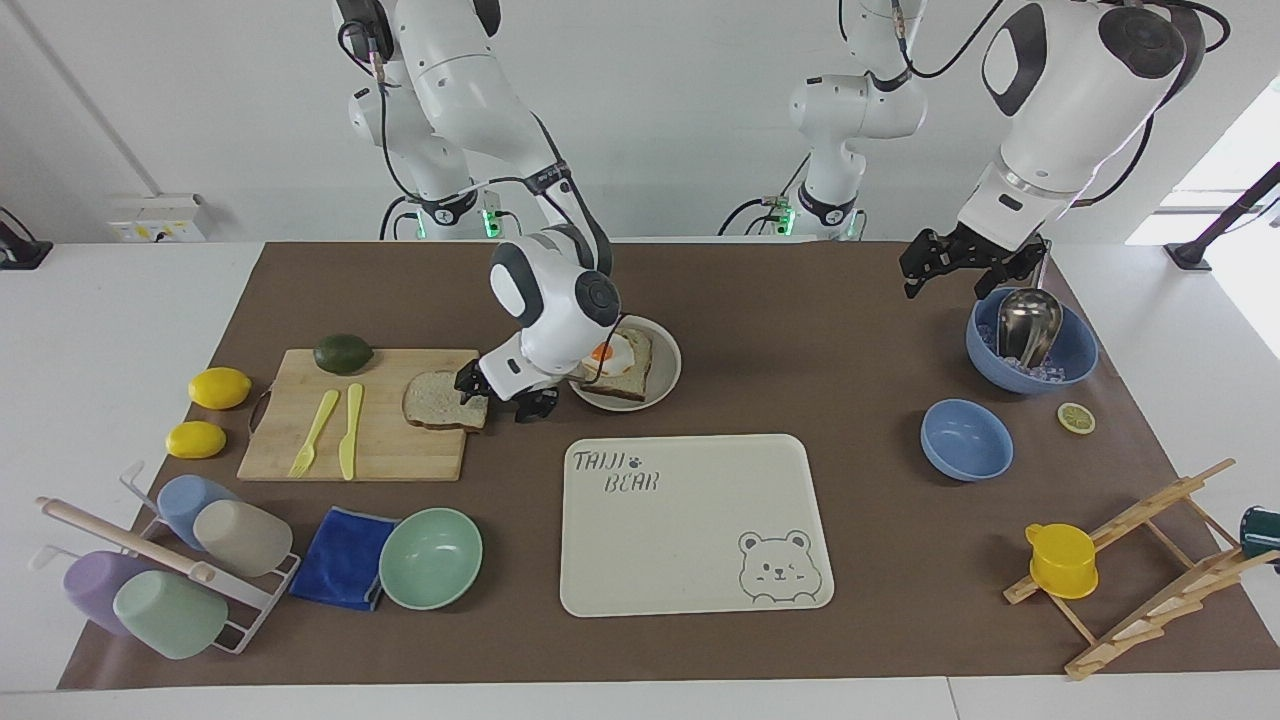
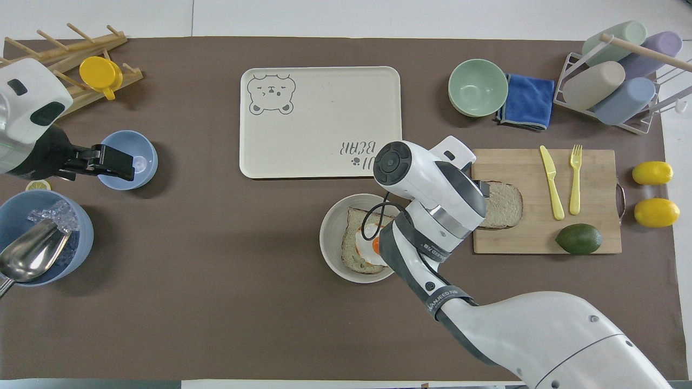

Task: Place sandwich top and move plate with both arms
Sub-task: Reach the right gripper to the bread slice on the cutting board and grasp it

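Note:
The sandwich top (image 1: 440, 400) is a plain brown bread slice lying on a wooden cutting board (image 1: 380, 450); it also shows in the overhead view (image 2: 505, 197). The plate (image 1: 668, 372) is round and beige-grey and holds a bread slice with a fried egg (image 1: 620, 362). My right gripper (image 1: 497, 393) is low and open at the bread's edge nearest the plate, one finger over the slice and the other off the board. In the overhead view my right wrist hides it. My left gripper (image 1: 955, 262) waits over the small empty blue bowl.
A cream bear tray (image 1: 690, 520) lies farther from the robots than the plate. A mint bowl (image 1: 430, 558), a blue cloth (image 1: 345, 560) and a cup rack (image 1: 170, 570) lie past the board. A yellow knife (image 1: 350, 430), a fork (image 1: 315, 432) and a green fruit (image 1: 343, 353) are on the board.

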